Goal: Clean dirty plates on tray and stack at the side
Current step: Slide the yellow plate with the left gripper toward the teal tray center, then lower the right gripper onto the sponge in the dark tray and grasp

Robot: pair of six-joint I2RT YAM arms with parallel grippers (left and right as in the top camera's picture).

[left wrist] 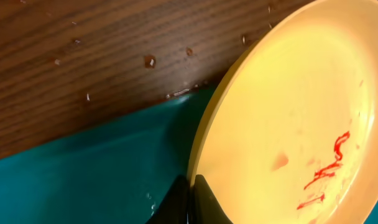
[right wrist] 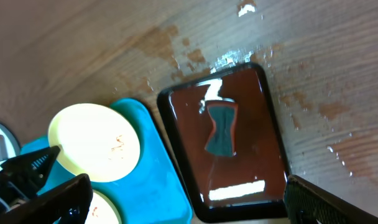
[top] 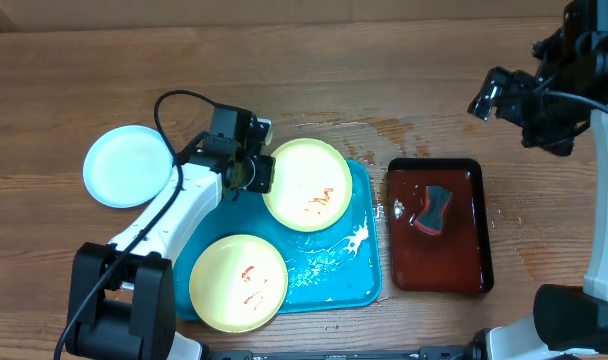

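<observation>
My left gripper is shut on the left rim of a pale yellow plate with red smears, at the far end of the turquoise tray. In the left wrist view the dark fingers pinch that plate's edge, one on each side, over the tray. A second smeared yellow plate lies at the tray's near left. A pale mint-white plate rests on the table left of the tray. My right gripper hangs open, high at the far right; its wrist view looks down between wide fingers.
A dark red-brown tray with a grey-and-red sponge stands right of the turquoise tray, wet inside. White foam and water droplets lie on the turquoise tray and on the wood behind it.
</observation>
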